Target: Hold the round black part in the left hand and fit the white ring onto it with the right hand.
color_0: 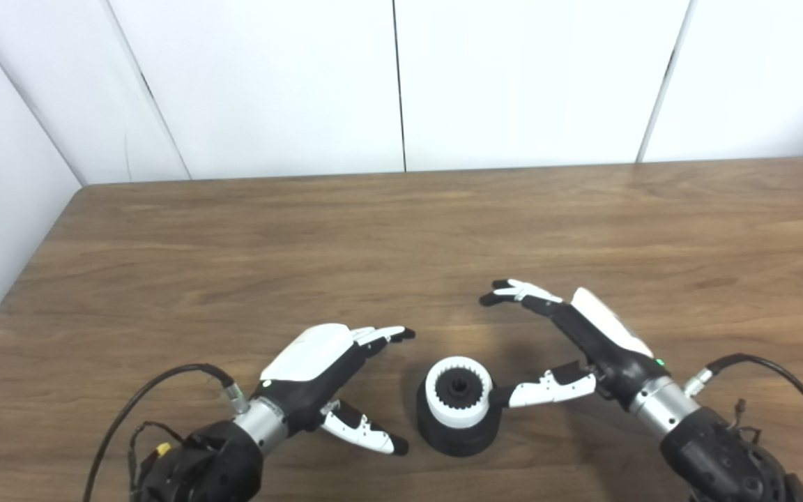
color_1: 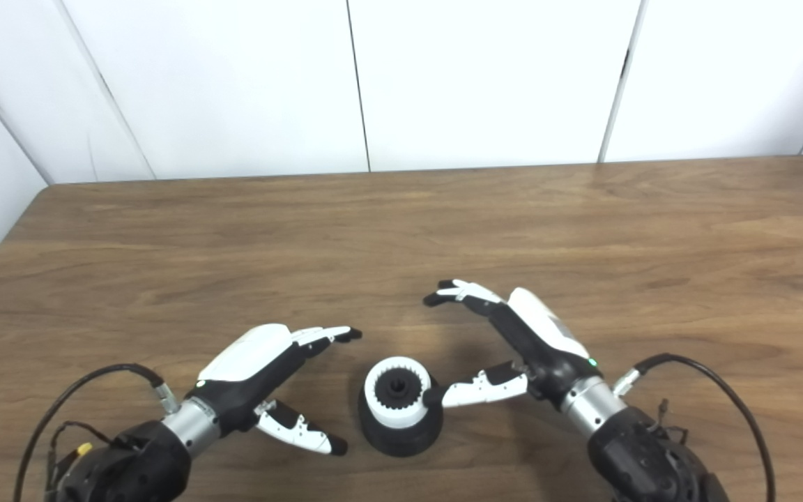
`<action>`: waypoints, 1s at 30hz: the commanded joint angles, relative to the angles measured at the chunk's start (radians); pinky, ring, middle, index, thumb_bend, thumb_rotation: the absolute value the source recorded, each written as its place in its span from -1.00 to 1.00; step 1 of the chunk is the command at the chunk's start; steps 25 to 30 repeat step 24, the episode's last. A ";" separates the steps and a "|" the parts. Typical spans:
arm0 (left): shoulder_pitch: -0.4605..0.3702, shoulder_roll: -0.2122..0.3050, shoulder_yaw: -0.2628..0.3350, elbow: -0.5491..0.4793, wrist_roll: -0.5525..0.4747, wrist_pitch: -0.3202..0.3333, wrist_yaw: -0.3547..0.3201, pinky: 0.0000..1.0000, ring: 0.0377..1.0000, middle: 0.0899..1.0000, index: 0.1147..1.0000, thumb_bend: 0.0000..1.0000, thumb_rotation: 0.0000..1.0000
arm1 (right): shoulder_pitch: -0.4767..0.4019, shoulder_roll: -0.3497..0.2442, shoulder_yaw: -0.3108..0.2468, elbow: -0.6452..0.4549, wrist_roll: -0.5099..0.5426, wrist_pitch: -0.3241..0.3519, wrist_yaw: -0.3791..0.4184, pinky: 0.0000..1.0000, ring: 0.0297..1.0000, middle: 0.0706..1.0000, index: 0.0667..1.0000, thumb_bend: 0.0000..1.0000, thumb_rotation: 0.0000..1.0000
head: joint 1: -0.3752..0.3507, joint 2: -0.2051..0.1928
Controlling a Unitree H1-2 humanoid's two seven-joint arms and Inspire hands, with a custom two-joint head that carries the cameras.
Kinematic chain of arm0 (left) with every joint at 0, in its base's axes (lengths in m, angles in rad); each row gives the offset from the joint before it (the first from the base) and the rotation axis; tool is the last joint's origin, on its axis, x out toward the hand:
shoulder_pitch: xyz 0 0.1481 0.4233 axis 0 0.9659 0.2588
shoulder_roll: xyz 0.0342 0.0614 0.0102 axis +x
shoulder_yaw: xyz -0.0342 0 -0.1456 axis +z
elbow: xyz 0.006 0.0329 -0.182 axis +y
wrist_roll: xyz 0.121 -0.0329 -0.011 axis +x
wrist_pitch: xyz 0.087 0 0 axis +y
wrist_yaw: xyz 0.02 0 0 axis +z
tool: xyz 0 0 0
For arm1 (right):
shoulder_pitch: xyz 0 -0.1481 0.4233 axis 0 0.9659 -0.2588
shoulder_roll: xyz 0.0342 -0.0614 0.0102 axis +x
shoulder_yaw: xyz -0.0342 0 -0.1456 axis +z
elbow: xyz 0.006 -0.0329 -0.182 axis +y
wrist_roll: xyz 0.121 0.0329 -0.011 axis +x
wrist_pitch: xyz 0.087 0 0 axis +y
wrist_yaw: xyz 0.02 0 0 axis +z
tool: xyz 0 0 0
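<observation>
White ring [color_0: 459,401] already sits seated on top of round black part [color_0: 459,434], both resting on wooden table [color_0: 401,237] near the front edge, between the two hands. Left hand [color_0: 325,376] spread open, holding nothing, just beside the part on its left, not touching. Right hand [color_0: 583,348] also spread open, empty; its thumb tip looks touching or nearly touching the part's right side, can't tell which. Handling guess: both pieces rigid plastic, light, toothed inside, not fragile. Black base best gripped around its lower wall; ring by its smooth outer rim, likely a bit slippery.
</observation>
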 commanded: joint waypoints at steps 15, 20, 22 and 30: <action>0.058 -0.171 0.262 -0.085 -0.339 0.081 0.253 0.68 0.80 0.85 0.92 0.09 0.80 | 0.025 0.028 -0.138 -0.023 0.103 0.013 -0.111 0.75 0.81 0.78 0.72 0.06 0.73 | -0.018 -0.013; 0.074 -0.268 0.341 -0.066 -0.463 0.093 0.351 0.75 0.80 0.85 0.91 0.06 1.00 | 0.035 0.057 -0.190 -0.015 0.165 0.050 -0.139 0.67 0.80 0.82 0.75 -0.06 0.79 | -0.022 -0.016; 0.077 -0.300 0.364 -0.056 -0.512 0.087 0.383 0.77 0.80 0.84 0.89 -0.02 1.00 | 0.042 0.073 -0.213 -0.009 0.206 0.061 -0.149 0.63 0.79 0.82 0.75 -0.10 0.80 | -0.023 -0.014; 0.082 -0.319 0.373 -0.051 -0.536 0.086 0.406 0.79 0.82 0.87 0.92 -0.10 1.00 | 0.048 0.084 -0.226 -0.005 0.225 0.069 -0.162 0.59 0.78 0.84 0.77 -0.15 0.83 | -0.023 -0.014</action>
